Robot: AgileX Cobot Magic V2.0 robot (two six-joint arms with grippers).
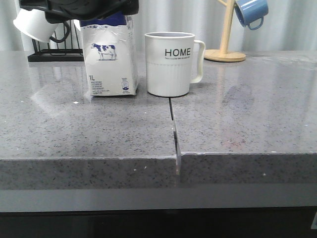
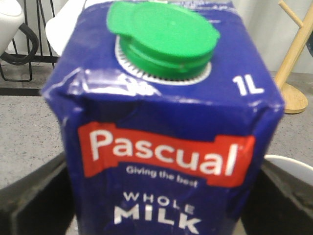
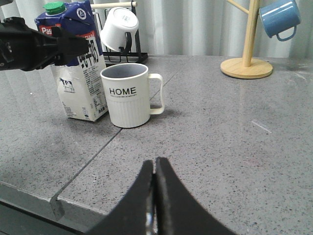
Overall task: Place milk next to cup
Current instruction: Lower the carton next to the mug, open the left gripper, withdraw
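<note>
Grey speckled stone surface [image 1: 237,124], split by a dark seam running from the near edge up to the cup [image 1: 171,63]; pale corrugated wall behind. Milk [image 1: 110,59] upright on the surface just left of the cup, a narrow gap between them, cup handle turned away from the carton. Behind the cup to the right, a wooden mug tree [image 1: 226,37] with a blue mug [image 1: 251,12] hanging, both cut off at the top. Behind the milk, a black wire rack [image 1: 54,47] and a white mug [image 1: 34,24], partly hidden. Left tool [image 1: 79,9] open around the milk's dark blue top, fingers at both sides, mostly out of frame. Right tool [image 3: 155,196] raised, well in front of the cup, fingers pressed together, holding nothing.
</note>
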